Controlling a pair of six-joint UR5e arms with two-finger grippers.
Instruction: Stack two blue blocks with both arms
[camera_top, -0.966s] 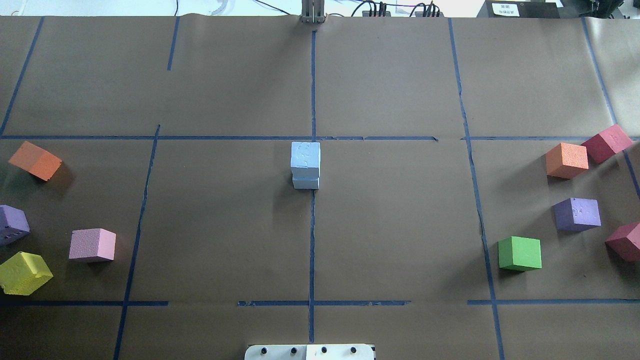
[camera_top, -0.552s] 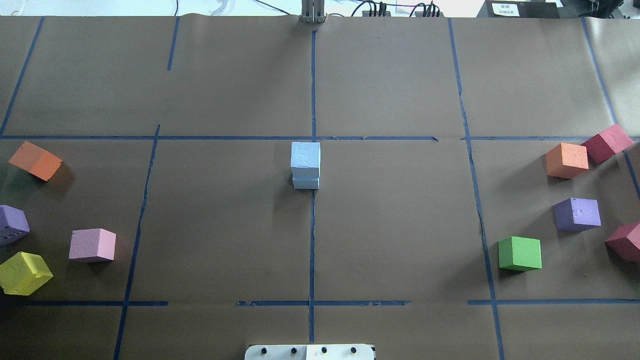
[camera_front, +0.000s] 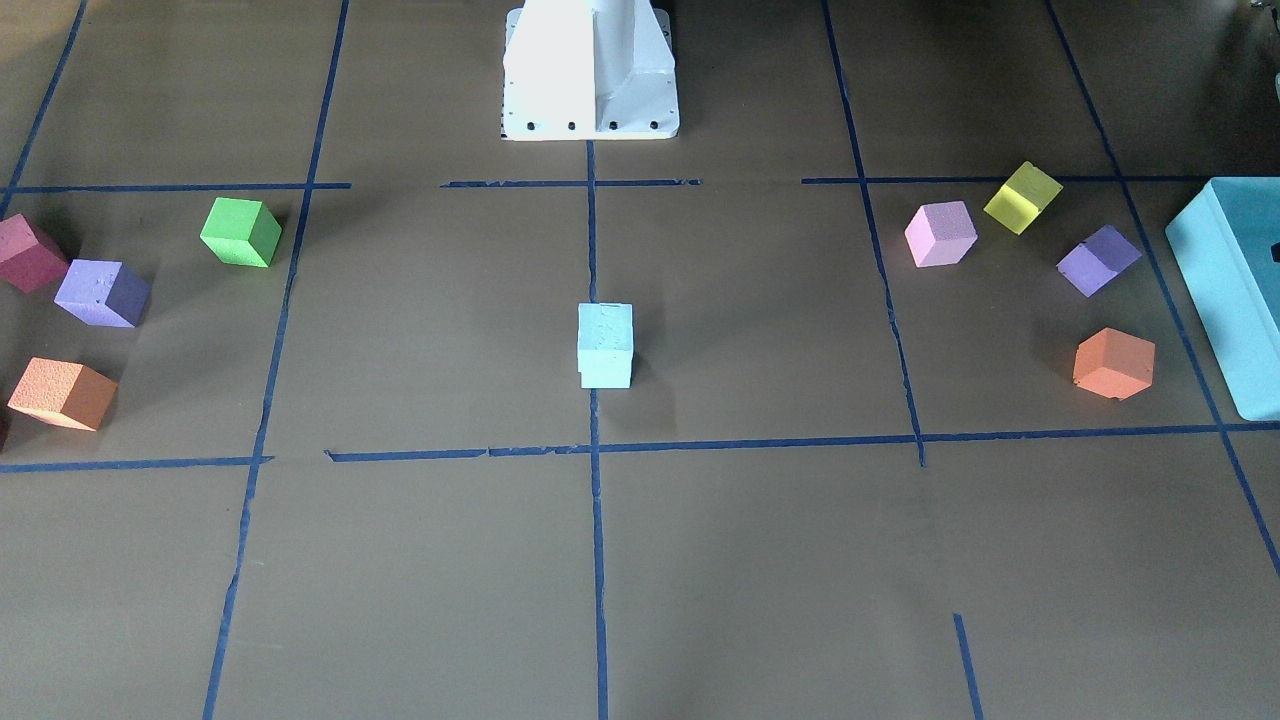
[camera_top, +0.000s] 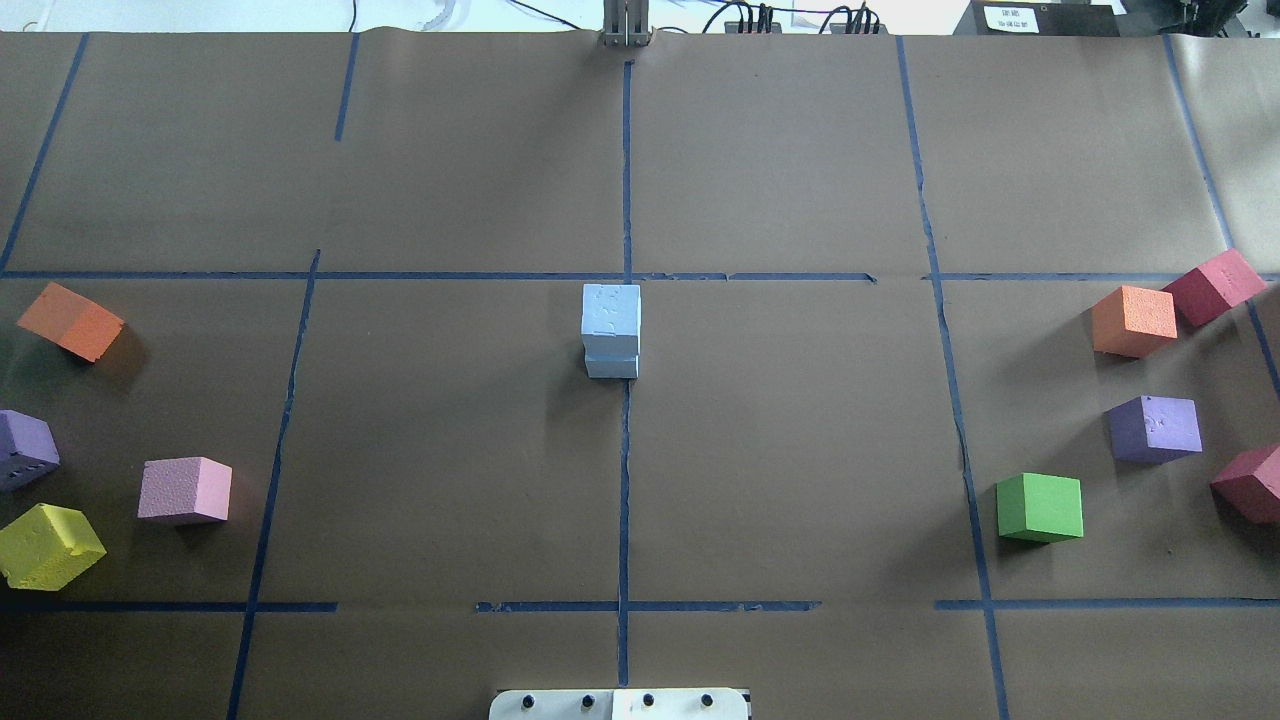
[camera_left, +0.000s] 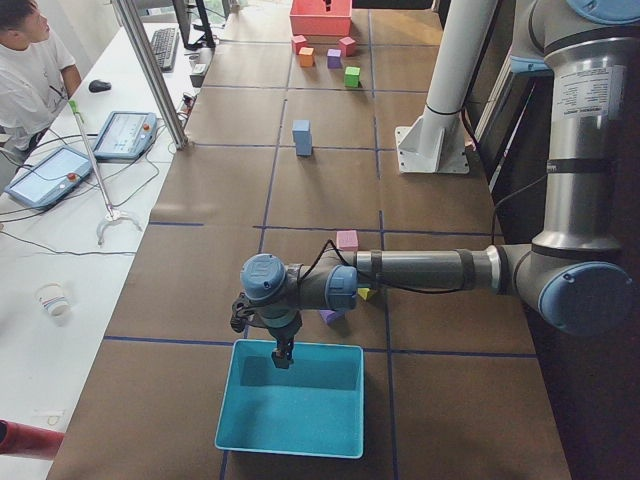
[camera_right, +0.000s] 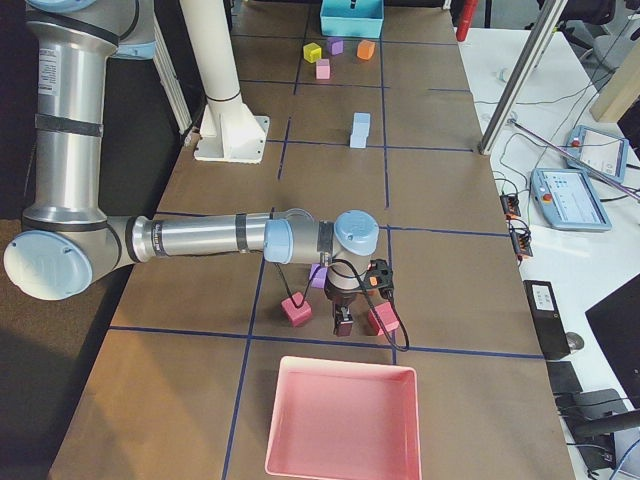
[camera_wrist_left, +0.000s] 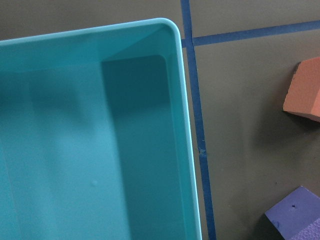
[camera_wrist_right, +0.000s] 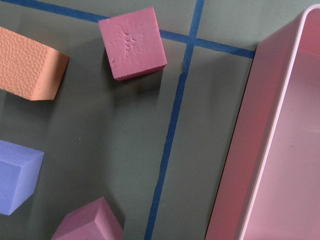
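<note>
Starting far out to the left of the white pedestal base (camera_top: 620, 705), I have the left arm (camera_left: 420, 270) stretched low along the table. The left gripper (camera_left: 283, 355) hangs pointing down over the teal box (camera_left: 300, 415), close to the box's rim on the base's side. Only the side camera catches those fingers, so I cannot tell whether they are apart or together. The left wrist camera gives me the box's corner and rim, and parts of an orange cube and a purple cube beside it. Moving in toward the base I pass the left cluster: an orange cube (camera_top: 70, 320), a purple cube (camera_top: 25, 448), a yellow cube (camera_top: 50, 545) and a pink cube (camera_top: 185, 490), all loose on the brown paper. Now dead centre, straight out in front of the base on the middle tape line: the two blue blocks are stacked. The upper blue block (camera_top: 611, 312) sits on the lower blue block (camera_top: 612, 366), edges nearly flush, nothing touching them, both arms well apart from the pile. Carrying on to the base's right, there is a green cube (camera_top: 1040, 507), then a second orange cube (camera_top: 1133, 320), a second purple cube (camera_top: 1155, 428) and two red cubes (camera_top: 1213, 285) at the paper's edge. Out past those, the right arm (camera_right: 200, 237) reaches low. The right gripper (camera_right: 343, 322) points down between the two red cubes, just short of the pink tray (camera_right: 340, 425). Again I only get it from the side, so whether it is apart or closed I cannot tell.
</note>
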